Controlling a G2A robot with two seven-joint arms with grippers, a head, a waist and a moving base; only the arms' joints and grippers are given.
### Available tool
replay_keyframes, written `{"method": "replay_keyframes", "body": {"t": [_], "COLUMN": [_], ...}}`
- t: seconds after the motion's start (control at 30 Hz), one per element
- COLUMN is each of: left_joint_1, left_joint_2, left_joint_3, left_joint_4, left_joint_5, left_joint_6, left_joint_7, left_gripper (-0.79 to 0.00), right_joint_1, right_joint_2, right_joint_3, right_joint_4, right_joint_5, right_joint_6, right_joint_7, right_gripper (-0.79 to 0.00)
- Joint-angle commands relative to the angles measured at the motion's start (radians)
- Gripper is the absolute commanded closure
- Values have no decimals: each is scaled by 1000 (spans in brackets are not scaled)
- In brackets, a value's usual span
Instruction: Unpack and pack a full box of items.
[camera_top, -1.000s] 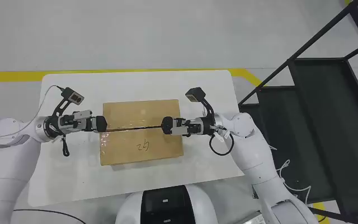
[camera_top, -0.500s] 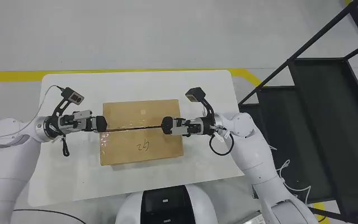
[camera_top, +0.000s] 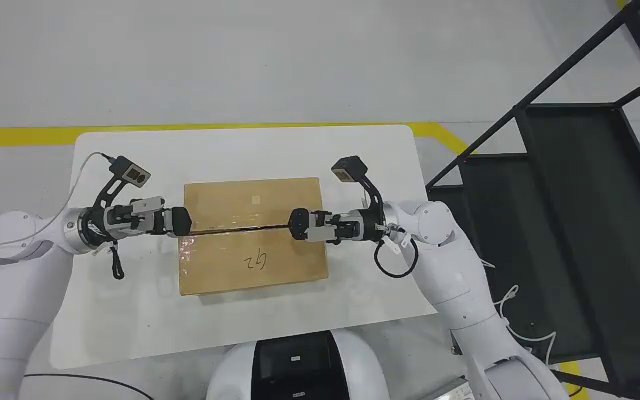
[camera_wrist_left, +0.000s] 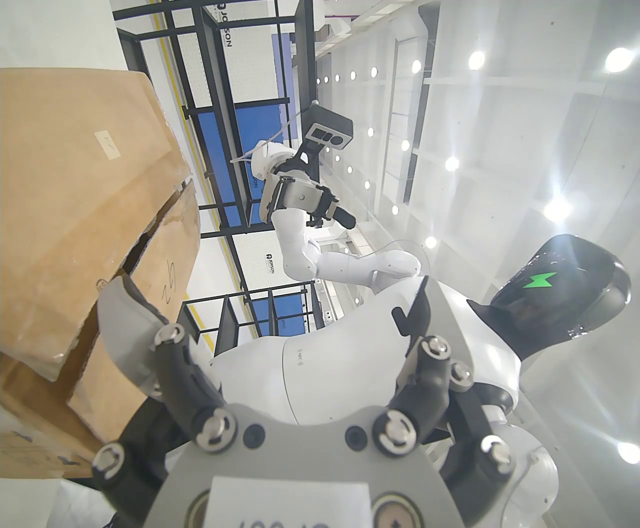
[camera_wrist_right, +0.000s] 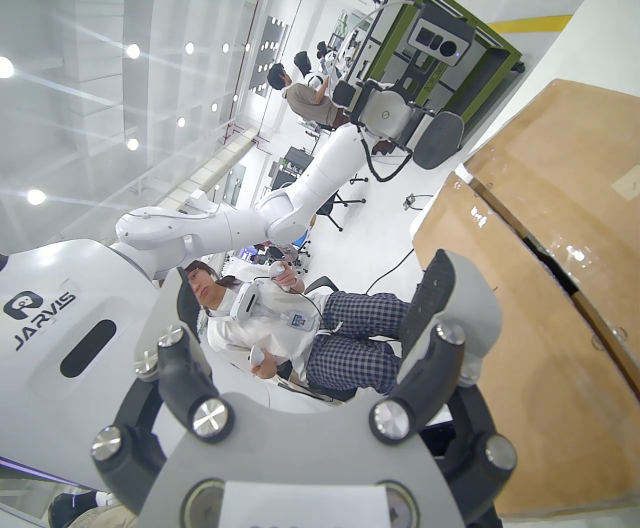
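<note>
Box (camera_top: 253, 235) blocks the table's (camera_top: 370, 160) middle — passage along front and back.

The right gripper (camera_wrist_right: 307, 275) holds its fingers (camera_wrist_right: 434, 300) spread wide. The one with a dark ribbed pad lies over the near end of the cardboard box (camera_wrist_right: 550, 240); whether it touches the board cannot be told. The box's two top flaps are folded down, with a dark gap along the seam between them and glossy clear tape on the brown board. The box sits on a white desk (camera_wrist_right: 582, 47). At the box's left end is the left gripper (camera_wrist_right: 439, 141).
</note>
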Motion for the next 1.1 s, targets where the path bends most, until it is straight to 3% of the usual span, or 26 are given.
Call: {"method": "replay_keyframes", "body": {"t": [0.0,0.23,0.33,0.57,0.9,1.07], "left_joint_1": [0,0,0,56,59,59], "left_joint_2": [0,0,0,12,11,11], "left_joint_3": [0,0,0,-58,-86,-86], "left_joint_4": [0,0,0,-2,42,42], "left_joint_5": [0,0,0,101,108,108], "left_joint_6": [0,0,0,-49,-120,-120], "left_joint_7": [0,0,0,137,136,136], "left_gripper": [-784,-785,-785,-785,-785,-785], "right_joint_1": [0,-2,-8,-65,-115,-115], "right_joint_2": [0,0,8,43,66,68], "right_joint_3": [0,0,5,104,129,103], "right_joint_4": [0,0,-23,-42,16,39], "right_joint_5": [0,-3,-46,-81,-263,-262], "right_joint_6": [0,4,57,154,199,192], "right_joint_7": [0,-6,-15,20,-132,-163], "right_gripper": [-784,-785,-785,-785,-785,-785]}}
